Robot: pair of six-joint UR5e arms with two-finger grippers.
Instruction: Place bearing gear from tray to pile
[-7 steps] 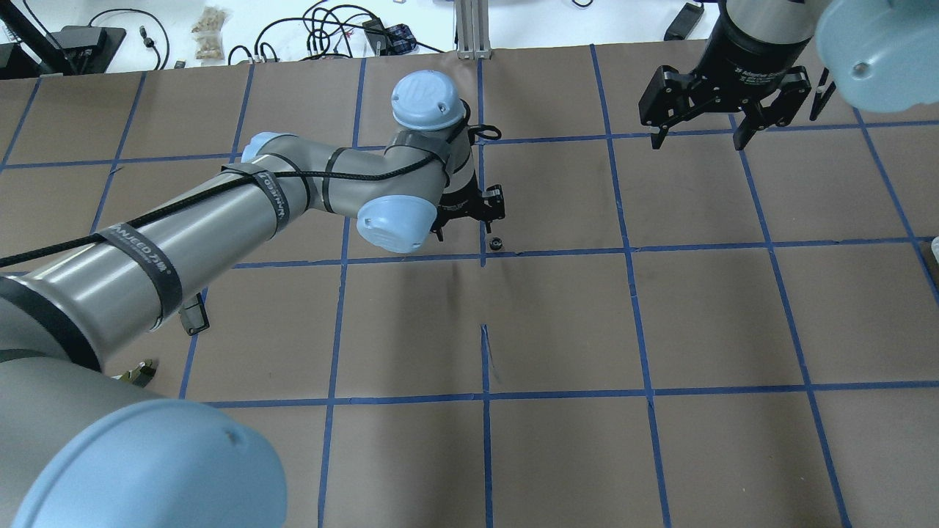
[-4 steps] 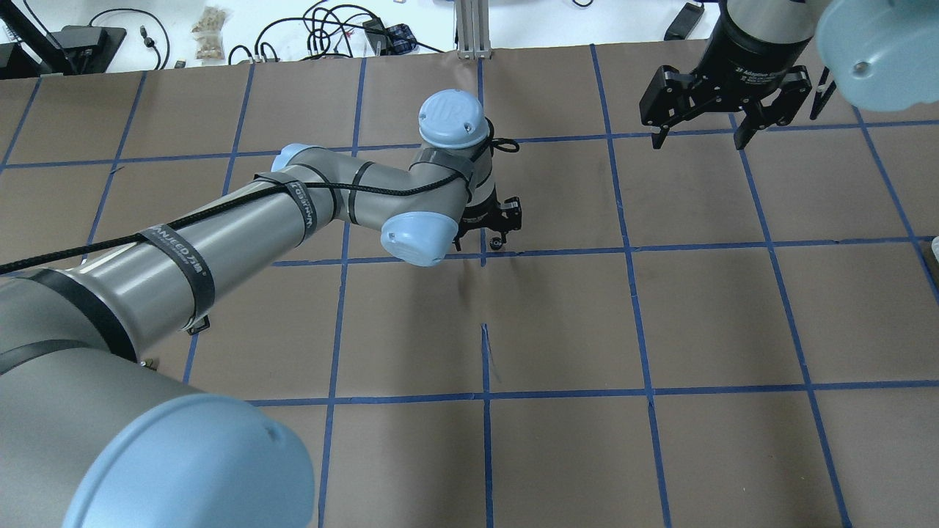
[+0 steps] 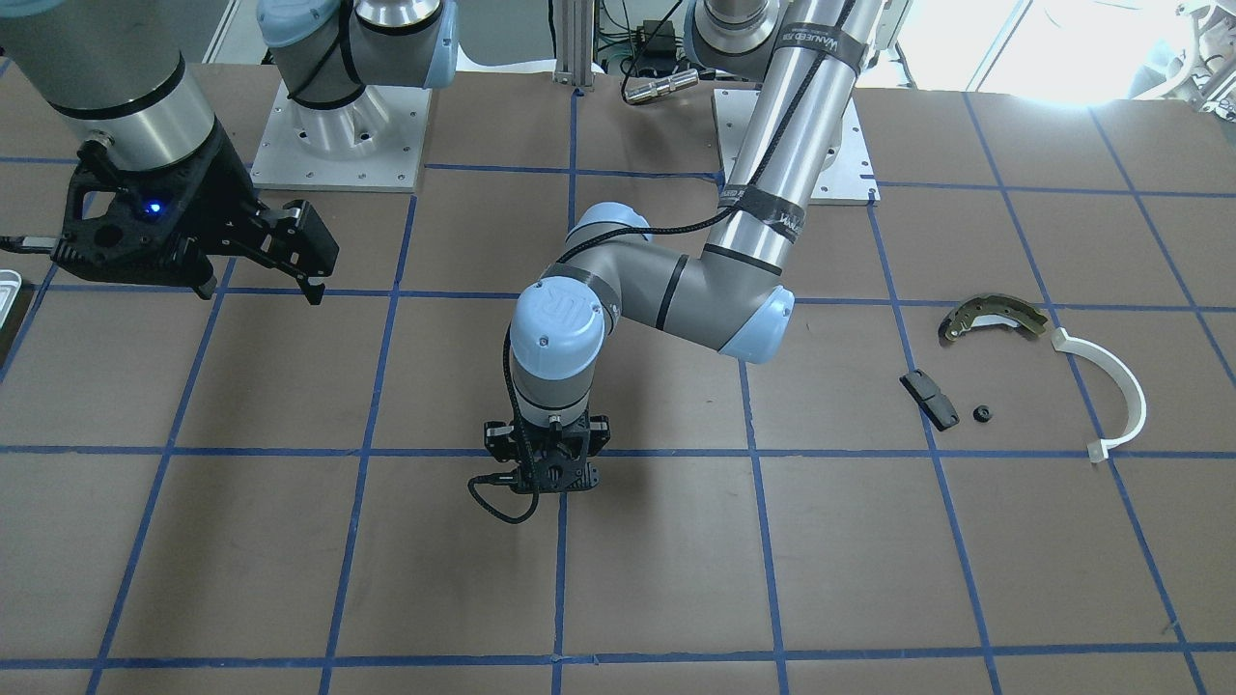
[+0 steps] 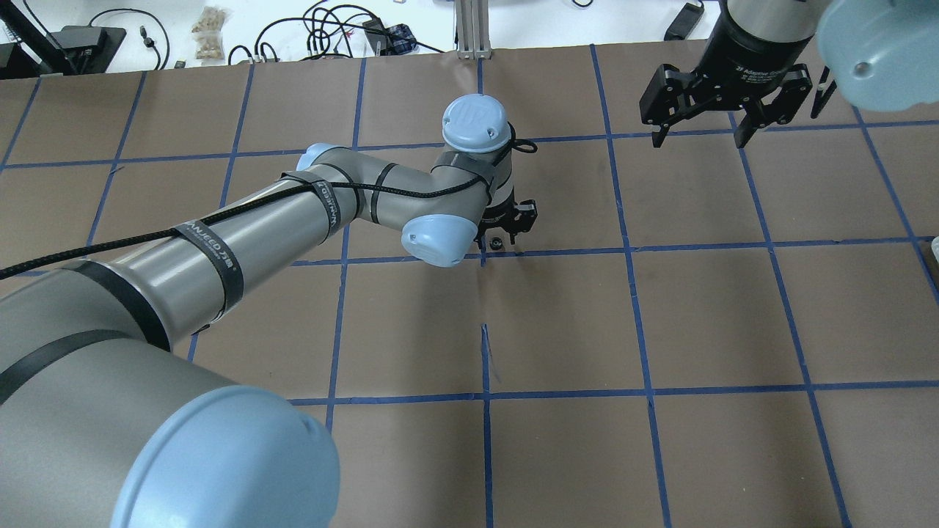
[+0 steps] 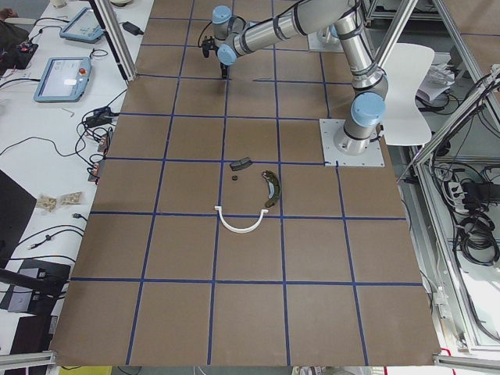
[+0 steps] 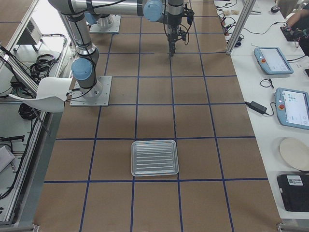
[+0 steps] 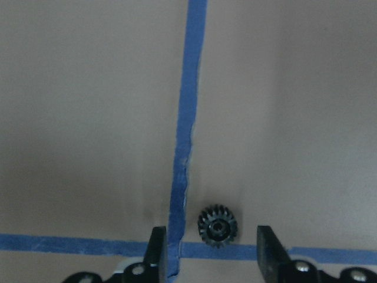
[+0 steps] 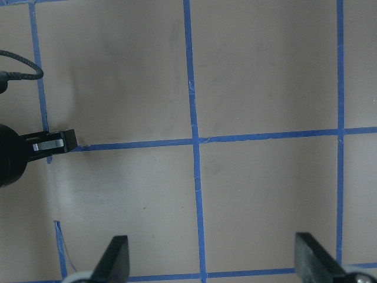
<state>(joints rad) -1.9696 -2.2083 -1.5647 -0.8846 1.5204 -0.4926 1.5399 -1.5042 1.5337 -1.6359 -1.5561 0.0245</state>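
A small black bearing gear (image 7: 218, 226) lies on the brown paper by a crossing of blue tape lines, also seen from overhead (image 4: 496, 243). My left gripper (image 7: 211, 243) is open and low over it, one finger on each side, neither touching. It also shows from overhead (image 4: 502, 239) and from the front (image 3: 546, 475), where it hides the gear. My right gripper (image 4: 700, 134) is open, empty and high, also in the front view (image 3: 256, 278). The pile holds a brake shoe (image 3: 993, 317), a black pad (image 3: 929, 399), a white arc (image 3: 1112, 381) and another small gear (image 3: 982, 414). The tray (image 6: 155, 157) holds nothing.
The tray's edge (image 3: 8, 290) shows at the front view's far left, below my right gripper. The arm bases (image 3: 338, 135) stand at the robot's side of the table. Cables and tablets (image 5: 64, 76) lie beyond the table's far edge.
My left arm has swung right and down, bringing its open gripper from beside the gear to astride it. The gear and my right arm have not moved.
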